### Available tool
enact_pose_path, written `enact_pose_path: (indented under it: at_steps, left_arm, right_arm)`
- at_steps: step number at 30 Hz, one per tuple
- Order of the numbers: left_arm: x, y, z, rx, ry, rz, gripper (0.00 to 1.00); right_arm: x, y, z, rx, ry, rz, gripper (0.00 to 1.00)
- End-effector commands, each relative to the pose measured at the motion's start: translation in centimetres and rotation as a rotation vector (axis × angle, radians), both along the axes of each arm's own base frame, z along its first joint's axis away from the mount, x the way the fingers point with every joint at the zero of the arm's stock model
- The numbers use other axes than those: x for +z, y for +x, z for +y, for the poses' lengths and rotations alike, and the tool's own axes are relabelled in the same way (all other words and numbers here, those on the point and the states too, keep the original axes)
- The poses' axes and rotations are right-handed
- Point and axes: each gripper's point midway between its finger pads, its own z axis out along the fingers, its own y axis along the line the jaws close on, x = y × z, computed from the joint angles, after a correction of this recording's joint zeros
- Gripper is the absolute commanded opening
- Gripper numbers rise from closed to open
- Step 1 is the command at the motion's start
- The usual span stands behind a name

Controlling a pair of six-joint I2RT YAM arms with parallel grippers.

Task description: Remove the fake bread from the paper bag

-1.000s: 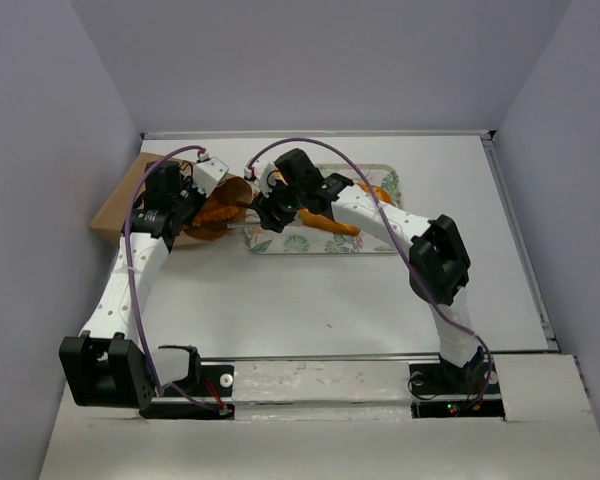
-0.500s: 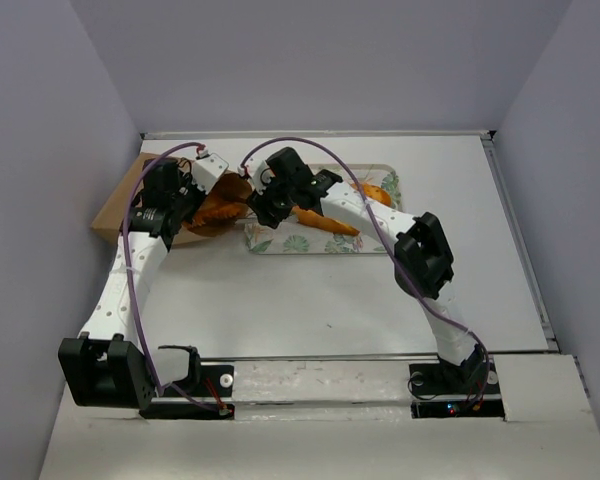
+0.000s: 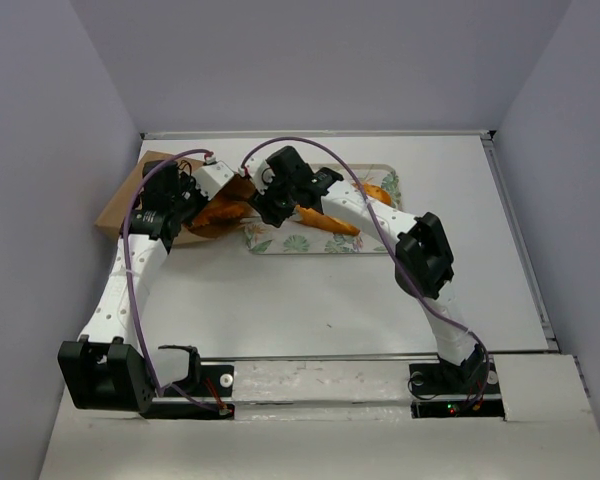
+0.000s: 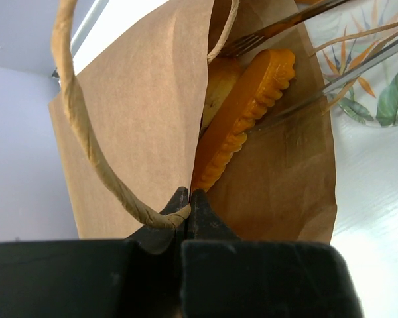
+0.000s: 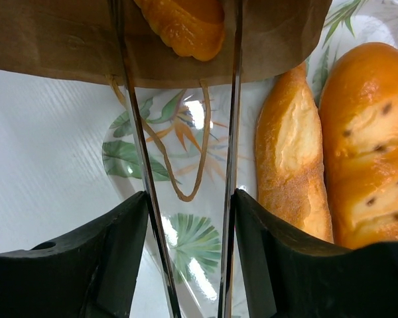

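The brown paper bag point(image 3: 130, 195) lies on its side at the far left, mouth facing right. My left gripper point(image 3: 202, 185) is shut on the upper edge of the bag's mouth point(image 4: 139, 99) next to a twisted handle point(image 4: 79, 119), holding it up. A ridged golden-orange loaf of fake bread point(image 4: 249, 106) lies inside, its end at the mouth point(image 5: 186, 23). My right gripper point(image 3: 270, 205) holds metal tongs point(image 5: 233, 99). The tong tips point(image 4: 298, 20) reach into the mouth on either side of the loaf. Two more loaves point(image 5: 288, 152) point(image 5: 368, 139) lie on the tray.
A leaf-patterned rectangular tray point(image 3: 325, 243) sits right of the bag, partly under its mouth. The bag's second handle loop point(image 5: 186, 192) hangs over the tray. The left wall stands close behind the bag.
My right gripper has moved left and a little farther away, bringing the tongs into the bag's mouth. My left gripper has kept its hold on the bag's edge, shifting slightly.
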Motion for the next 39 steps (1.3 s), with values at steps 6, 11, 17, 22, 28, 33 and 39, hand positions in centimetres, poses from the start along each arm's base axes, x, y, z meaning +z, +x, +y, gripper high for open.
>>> enact_pose_path:
  at_steps: [6, 11, 17, 22, 28, 33, 39]
  left_arm:
    - [1.9, 0.0, -0.4, -0.026, 0.0, -0.077, 0.0]
    - [2.3, 0.5, -0.1, 0.019, -0.019, -0.094, 0.0]
    - [2.2, 1.8, 1.7, 0.143, -0.002, -0.107, 0.0]
    - [1.9, 2.6, 2.9, 0.222, 0.018, -0.119, 0.0]
    - [2.1, 2.9, 3.8, 0.283, 0.026, -0.145, 0.0]
    - [2.7, 3.2, 4.5, 0.35, 0.008, -0.173, 0.0]
    - [2.7, 3.5, 4.8, 0.374, 0.011, -0.181, 0.0]
  right_arm:
    - [1.5, -0.7, -0.4, 0.01, 0.005, -0.001, 0.24]
    - [4.3, -0.6, -0.6, -0.001, 0.033, -0.04, 0.1]
    - [10.3, -1.1, -0.3, -0.024, 0.154, -0.071, 0.04]
    - [15.0, -1.3, -0.8, -0.071, 0.297, -0.017, 0.01]
    - [16.0, -2.0, -2.8, -0.126, 0.335, 0.042, 0.01]
    - [17.0, -2.4, -4.4, -0.179, 0.363, 0.072, 0.01]
    - [19.6, -2.4, -8.2, -0.295, 0.464, 0.152, 0.01]
